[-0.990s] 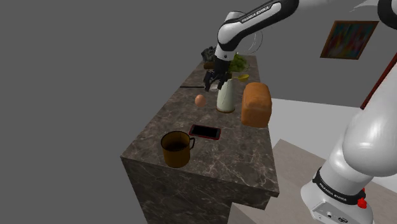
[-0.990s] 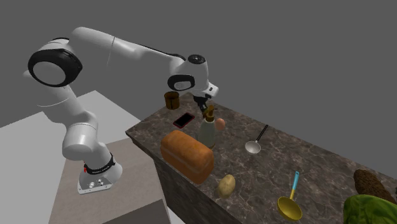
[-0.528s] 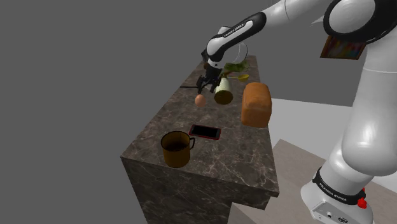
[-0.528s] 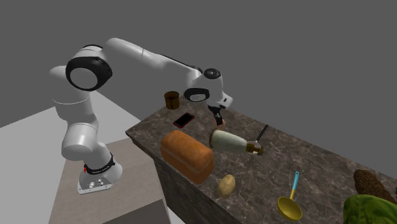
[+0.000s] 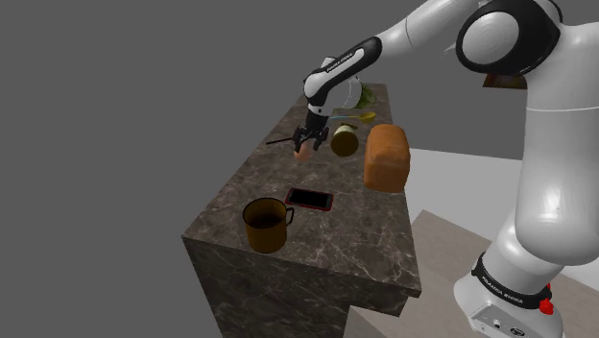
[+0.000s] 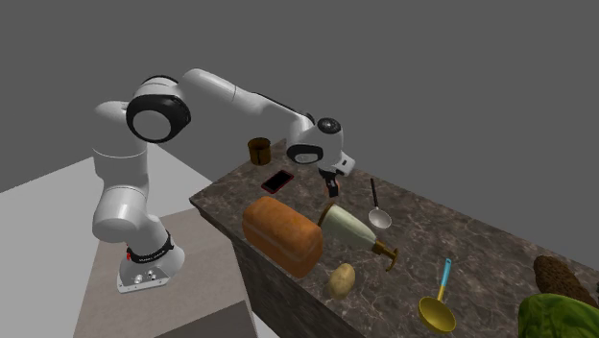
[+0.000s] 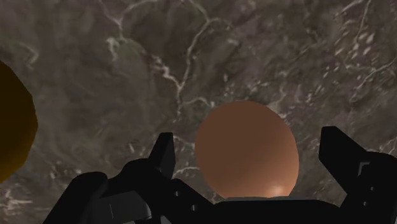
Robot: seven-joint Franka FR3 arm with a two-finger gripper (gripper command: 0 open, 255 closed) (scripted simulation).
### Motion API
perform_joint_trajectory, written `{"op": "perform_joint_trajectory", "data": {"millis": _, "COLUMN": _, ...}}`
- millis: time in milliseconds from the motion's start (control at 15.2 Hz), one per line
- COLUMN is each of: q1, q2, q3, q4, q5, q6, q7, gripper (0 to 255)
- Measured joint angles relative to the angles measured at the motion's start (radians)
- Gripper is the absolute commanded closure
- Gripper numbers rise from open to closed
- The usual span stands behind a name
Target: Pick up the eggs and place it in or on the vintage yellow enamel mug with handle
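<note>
A brown egg lies on the dark marble counter, far from the stand. My gripper is down over it, open, with one black finger on each side and a gap between each finger and the shell. In the shoulder view the gripper covers part of the egg. The mug, brownish yellow with a handle, stands upright near the counter's near end. It also appears behind the arm in the second exterior view, as a small mug.
A pale bottle lies on its side next to the gripper. A bread loaf, a red-edged phone, a silver ladle, a potato and a yellow ladle share the counter. A yellowish rounded thing sits close by.
The bottle, upright a second ago, has tipped over and rolled along the counter. The gripper has come down around the egg. The silver ladle has shifted.
</note>
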Motion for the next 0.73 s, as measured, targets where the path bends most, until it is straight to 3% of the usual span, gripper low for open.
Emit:
{"op": "perform_joint_trajectory", "data": {"millis": 528, "q1": 0.003, "q2": 0.026, "q3": 0.005, "q4": 0.005, "q5": 0.006, "q6": 0.023, "q7": -0.002, "gripper": 0}}
{"op": "perform_joint_trajectory", "data": {"millis": 594, "q1": 0.003, "q2": 0.026, "q3": 0.005, "q4": 0.005, "q5": 0.006, "q6": 0.023, "q7": -0.002, "gripper": 255}}
{"op": "perform_joint_trajectory", "data": {"millis": 726, "q1": 0.003, "q2": 0.026, "q3": 0.005, "q4": 0.005, "q5": 0.006, "q6": 0.023, "q7": -0.002, "gripper": 255}}
